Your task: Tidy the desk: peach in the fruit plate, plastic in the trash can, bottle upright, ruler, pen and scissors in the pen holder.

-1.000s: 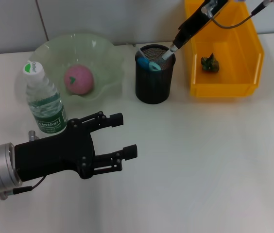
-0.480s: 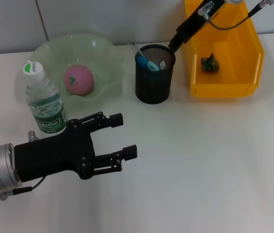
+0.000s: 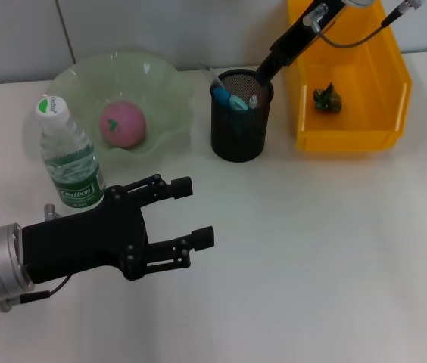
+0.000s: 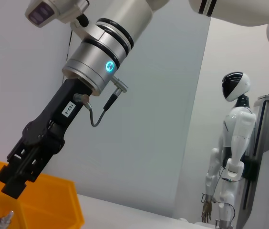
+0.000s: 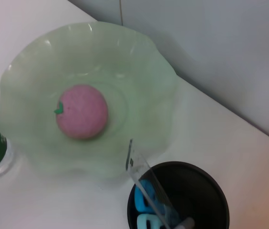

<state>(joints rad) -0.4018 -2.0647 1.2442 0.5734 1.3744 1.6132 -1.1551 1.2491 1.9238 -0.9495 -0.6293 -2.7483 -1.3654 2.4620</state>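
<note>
You look near the end: your right gripper hangs just above the pen holder, fingers not readable, pen standing in the cup beneath it, so lift clear next, while your left gripper waits spread open beside the bottle.

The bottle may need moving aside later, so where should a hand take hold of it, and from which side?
Grip the bottle around its labelled middle, coming in level from the front, where the left hand already waits open. It stands upright, its round body suits a sideways pinch, and the fruit plate sits close behind it. This is a judgement, not a certainty.
</note>
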